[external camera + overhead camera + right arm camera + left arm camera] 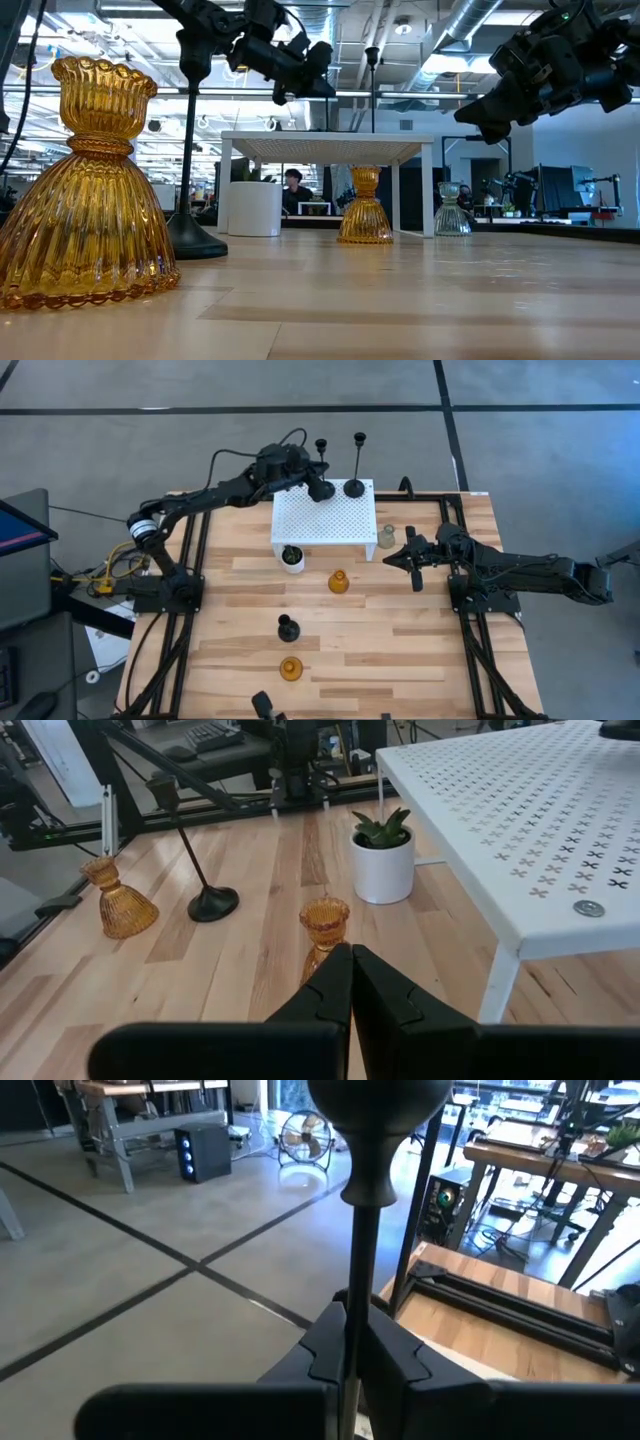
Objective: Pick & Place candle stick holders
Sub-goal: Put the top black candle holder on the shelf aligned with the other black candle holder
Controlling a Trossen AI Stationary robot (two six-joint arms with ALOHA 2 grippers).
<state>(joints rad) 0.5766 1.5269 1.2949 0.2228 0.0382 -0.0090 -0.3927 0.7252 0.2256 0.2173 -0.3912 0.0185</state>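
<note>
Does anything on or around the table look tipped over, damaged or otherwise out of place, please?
Nothing stands out. Every candle holder in view stands upright, including the near amber holder and the clear holder. The left gripper grips a black holder over the white shelf.

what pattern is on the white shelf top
A grid of small cross-shaped holes on the white shelf; clearest in the right wrist view.

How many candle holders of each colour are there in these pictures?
Black: 3
Amber: 2
Clear: 1
Total: 6
</note>
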